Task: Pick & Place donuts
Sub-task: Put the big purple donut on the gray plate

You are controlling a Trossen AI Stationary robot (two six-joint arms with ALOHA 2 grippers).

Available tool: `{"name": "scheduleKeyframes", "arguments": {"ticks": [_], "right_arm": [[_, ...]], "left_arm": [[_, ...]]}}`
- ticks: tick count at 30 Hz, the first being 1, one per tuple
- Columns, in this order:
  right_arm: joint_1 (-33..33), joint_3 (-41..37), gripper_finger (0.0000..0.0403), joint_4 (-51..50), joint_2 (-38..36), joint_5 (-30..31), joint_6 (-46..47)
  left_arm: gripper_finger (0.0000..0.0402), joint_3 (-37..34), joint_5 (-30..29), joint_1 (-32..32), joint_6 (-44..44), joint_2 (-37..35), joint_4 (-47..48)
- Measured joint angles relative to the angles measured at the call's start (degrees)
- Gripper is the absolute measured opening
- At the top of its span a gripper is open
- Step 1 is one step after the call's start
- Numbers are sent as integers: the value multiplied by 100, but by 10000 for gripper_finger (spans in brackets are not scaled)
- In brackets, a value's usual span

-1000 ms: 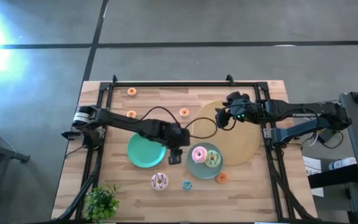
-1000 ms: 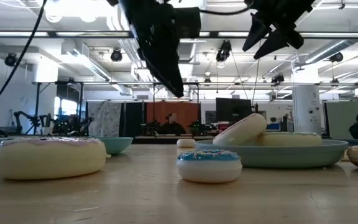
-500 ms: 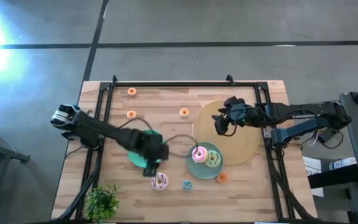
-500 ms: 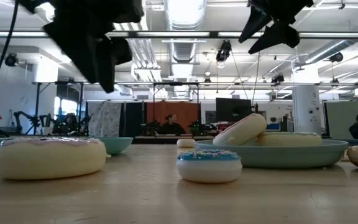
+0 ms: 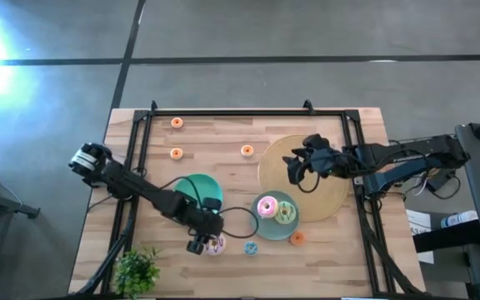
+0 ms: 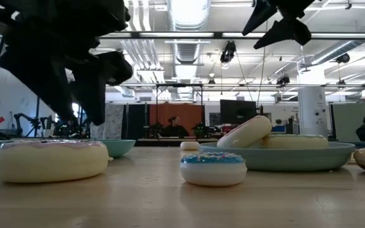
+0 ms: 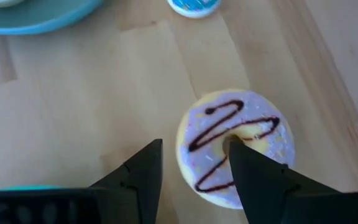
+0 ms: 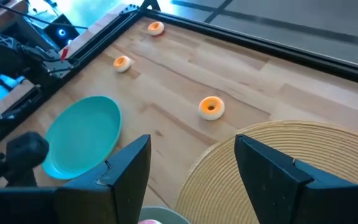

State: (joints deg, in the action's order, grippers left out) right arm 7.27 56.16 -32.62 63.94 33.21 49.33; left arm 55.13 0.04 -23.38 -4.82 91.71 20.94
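The white-brown iced donut lies flat on the wood near the table's near edge. My left gripper hangs open just above it; one finger is over its hole, the other beside its rim. A pink donut leans tilted against a green one on a teal plate. A tiny blue donut and an orange-red one sit nearby. My right gripper waits open, high over the woven disc.
An empty teal plate lies partly under my left arm. Three tiny orange donuts sit toward the far edge. A black frame borders the table. A small plant stands at the near-left corner.
My left gripper has swung from between the two plates toward the near-left, across the empty plate, and come down over the white-brown donut. My right gripper has shifted slightly toward the near edge over the woven disc. No donut has moved.
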Motion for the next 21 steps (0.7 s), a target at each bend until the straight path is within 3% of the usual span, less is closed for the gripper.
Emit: {"name": "scheduleKeyframes", "arguments": {"ticks": [15, 21], "right_arm": [[114, -140, 224, -5, 0, 140, 169], [112, -176, 224, -13, 0, 142, 150]], "left_arm": [[154, 289, 132, 42, 55, 913, -86], [88, 436, 372, 105, 55, 1088, -53]]}}
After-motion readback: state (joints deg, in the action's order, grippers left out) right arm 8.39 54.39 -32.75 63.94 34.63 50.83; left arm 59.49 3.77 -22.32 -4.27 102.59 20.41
